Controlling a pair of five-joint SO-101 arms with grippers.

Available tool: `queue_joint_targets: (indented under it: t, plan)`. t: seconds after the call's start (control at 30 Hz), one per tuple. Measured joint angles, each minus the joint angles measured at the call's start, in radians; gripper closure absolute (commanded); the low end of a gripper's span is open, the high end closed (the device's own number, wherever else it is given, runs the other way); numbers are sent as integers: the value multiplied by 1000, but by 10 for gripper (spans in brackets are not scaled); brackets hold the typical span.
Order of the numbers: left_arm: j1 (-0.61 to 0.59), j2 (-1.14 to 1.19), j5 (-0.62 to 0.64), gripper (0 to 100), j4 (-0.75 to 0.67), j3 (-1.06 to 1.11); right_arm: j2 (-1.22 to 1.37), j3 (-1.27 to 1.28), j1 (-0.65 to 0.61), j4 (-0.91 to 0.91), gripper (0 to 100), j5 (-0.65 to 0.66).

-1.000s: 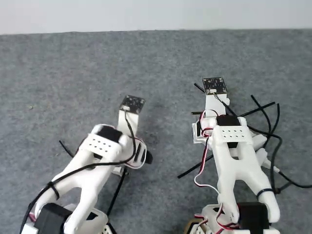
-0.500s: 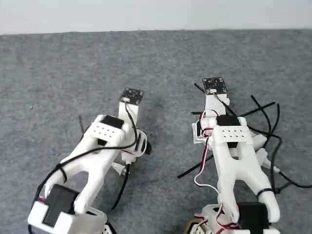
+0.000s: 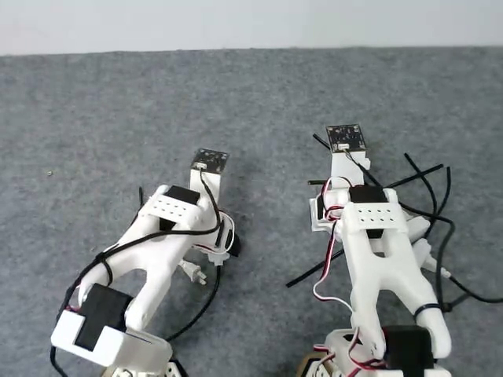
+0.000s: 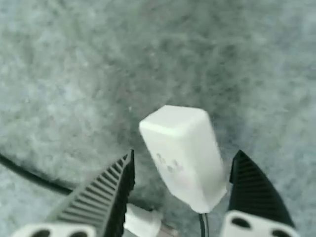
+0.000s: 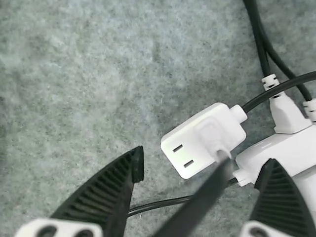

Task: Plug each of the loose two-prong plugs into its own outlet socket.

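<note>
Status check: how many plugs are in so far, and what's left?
Done: one visibly; the outlet socket under the open right pincer holds a plug beside two empty slots. In hand: the left pincer stands open around a white corded block, gripping nothing. Left: the loose plug on the mat and the remaining insertions.

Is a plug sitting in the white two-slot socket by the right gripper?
Yes, a plug sits in the white socket, beside two empty slots.

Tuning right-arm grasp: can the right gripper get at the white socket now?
Probably yes: the right gripper is open and the socket sits between its fingers; a dark cable crossing in front might snag.
</note>
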Motion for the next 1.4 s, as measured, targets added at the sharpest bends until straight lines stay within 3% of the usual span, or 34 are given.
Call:
queue_joint_targets:
  t: [0.4, 0.63, 1.0, 1.4]
  plan:
    - [-5, -103, 34, 705, 20, -2, 0, 0, 2, 0, 645, 0]
    - [-14, -276, 37, 704, 14, 173, 0, 0, 0, 0, 645, 0]
    - [-64, -227, 11, 705, -57, 222, 0, 0, 2, 0, 645, 0]
    - [-262, -183, 8, 705, -58, 221, 0, 2, -25, 0, 645, 0]
